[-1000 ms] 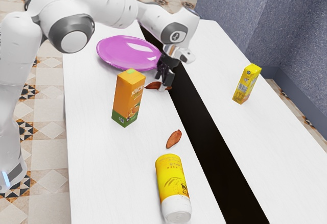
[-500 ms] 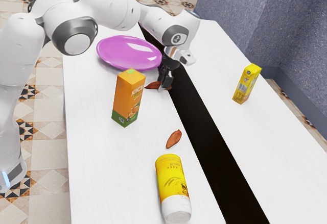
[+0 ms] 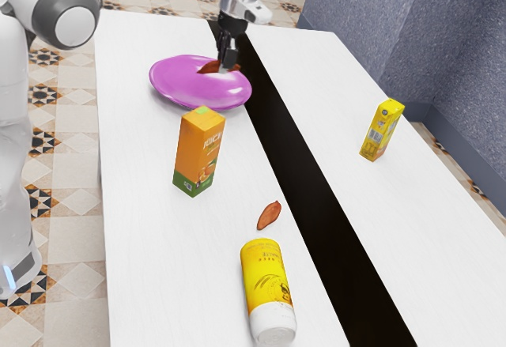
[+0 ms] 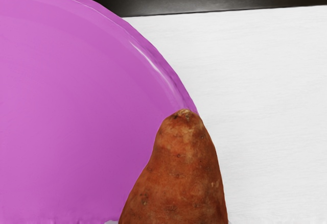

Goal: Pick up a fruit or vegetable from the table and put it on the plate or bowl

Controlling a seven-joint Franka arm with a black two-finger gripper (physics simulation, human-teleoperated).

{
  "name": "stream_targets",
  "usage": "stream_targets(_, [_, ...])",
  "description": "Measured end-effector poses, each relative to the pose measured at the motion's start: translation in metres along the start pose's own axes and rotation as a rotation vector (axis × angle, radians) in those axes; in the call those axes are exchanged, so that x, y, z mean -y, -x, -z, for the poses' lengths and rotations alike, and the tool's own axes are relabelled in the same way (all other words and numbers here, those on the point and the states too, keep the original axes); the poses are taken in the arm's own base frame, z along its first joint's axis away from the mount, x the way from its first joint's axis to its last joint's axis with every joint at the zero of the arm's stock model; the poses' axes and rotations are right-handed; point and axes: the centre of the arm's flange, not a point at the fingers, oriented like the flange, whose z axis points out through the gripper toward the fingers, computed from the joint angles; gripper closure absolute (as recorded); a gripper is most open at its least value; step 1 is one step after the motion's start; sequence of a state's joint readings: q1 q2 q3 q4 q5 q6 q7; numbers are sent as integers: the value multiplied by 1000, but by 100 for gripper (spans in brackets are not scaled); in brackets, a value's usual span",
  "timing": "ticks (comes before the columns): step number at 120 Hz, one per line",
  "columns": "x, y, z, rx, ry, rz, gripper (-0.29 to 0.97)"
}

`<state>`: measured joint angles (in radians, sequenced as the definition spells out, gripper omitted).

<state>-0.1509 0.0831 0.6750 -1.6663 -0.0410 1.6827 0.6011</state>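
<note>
The gripper (image 3: 228,58) hangs over the far side of the purple plate (image 3: 182,86), its black fingers close together and clamped on a sweet potato (image 3: 211,67). The sweet potato sits just above the plate's surface (whether it touches the plate cannot be told). In the wrist view its pointed tip (image 4: 179,178) lies across the plate's rim (image 4: 76,106), with white table (image 4: 265,106) beside it. An orange juice carton (image 3: 198,151) stands near the plate. A second sweet potato (image 3: 269,214) lies by the dark gap, and a yellow bottle (image 3: 267,288) lies on its side near it.
</note>
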Motion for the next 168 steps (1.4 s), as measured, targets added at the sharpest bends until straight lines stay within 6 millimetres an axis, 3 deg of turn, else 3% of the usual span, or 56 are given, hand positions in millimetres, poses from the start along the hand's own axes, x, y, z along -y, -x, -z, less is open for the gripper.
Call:
stream_targets(11, [-7,0,4,5,0,-31,52])
stream_targets(17, [-1,7,8,3,-2,-27,52])
stream_targets(33, [75,49,-11,37,-23,107,52])
stream_targets(42, [97,42,-28,61,-47,129,51])
stream_targets(49, [101,28,-37,63,-53,113,52])
stream_targets(68, [102,15,-47,50,-51,68,50])
stream_targets(80, [104,15,-48,39,-43,53,26])
stream_targets(92, [99,16,-39,25,-33,28,13])
stream_targets(97, [80,9,-14,-3,-30,-20,9])
stream_targets(102, [29,-17,12,-16,-17,-134,7])
stream_targets(106, [-28,-43,22,-2,1,-251,5])
stream_targets(113, [-167,-83,33,38,19,-520,4])
stream_targets(120, [-279,-85,44,79,8,-747,3])
stream_targets(126, [-334,-76,51,101,-20,-888,2])
stream_targets(131, [-352,-71,53,108,-34,-966,1])
stream_targets(138, [-354,-70,55,109,-47,-1032,1])
stream_targets(146, [-342,-71,55,103,-40,-1067,1])
stream_targets(154, [-315,-73,51,112,-10,-1009,0])
stream_targets(159, [-310,-70,52,120,9,-963,0])
stream_targets(164, [-321,-73,59,106,2,-941,0])
stream_targets(168, [-342,-82,62,69,-27,-946,0])
